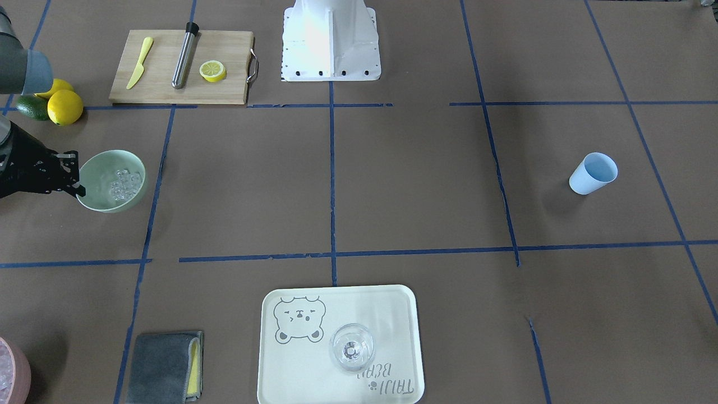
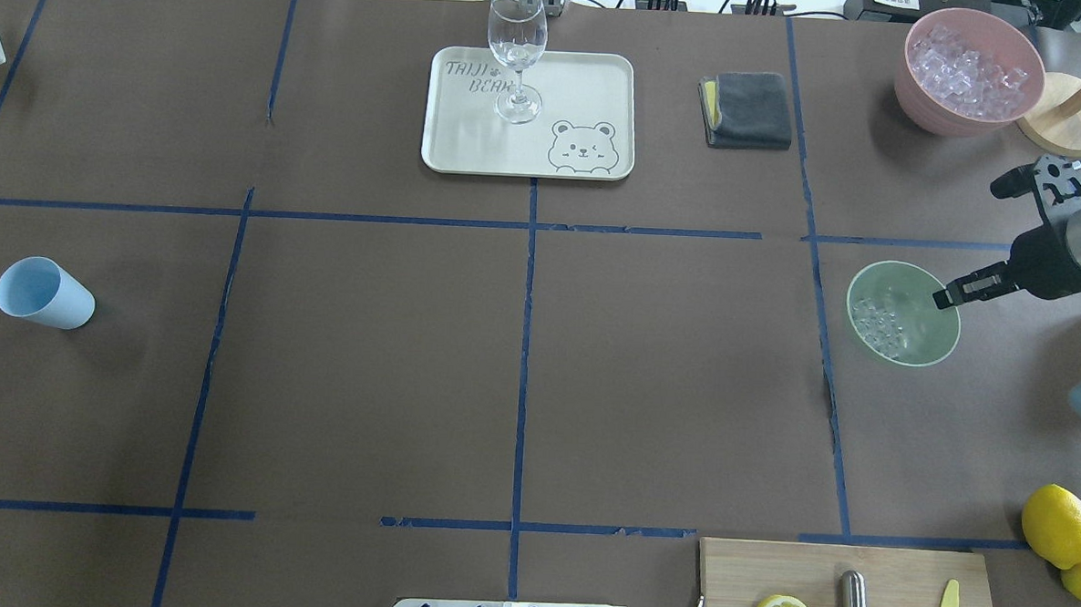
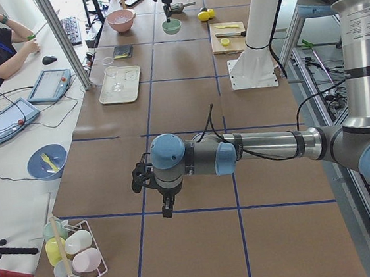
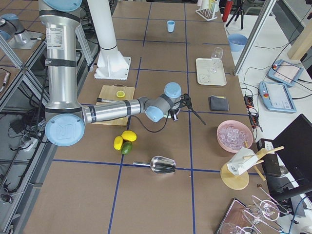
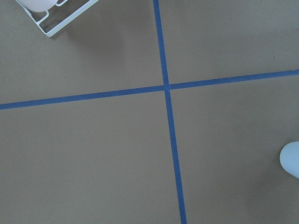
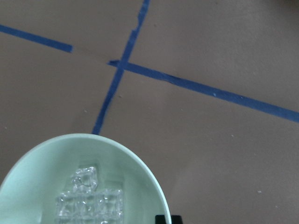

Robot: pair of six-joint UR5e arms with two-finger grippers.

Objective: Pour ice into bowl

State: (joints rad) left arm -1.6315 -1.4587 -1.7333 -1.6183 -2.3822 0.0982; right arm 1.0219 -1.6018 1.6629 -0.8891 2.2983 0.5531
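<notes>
The pale mint-green bowl is held up over the table's right end, seen also from overhead and filling the lower left of the right wrist view. A handful of clear ice cubes lies inside it, piled on the side away from the gripper. My right gripper sits on the bowl's rim and looks shut on it. One black fingertip shows just outside the rim. My left gripper hangs over bare table at the left end; I cannot tell whether it is open or shut.
A light blue cup stands upright at the left. A pink container of ice stands at the far right. A tray holds a wine glass. Cloth, cutting board, lemons and a metal scoop lie around.
</notes>
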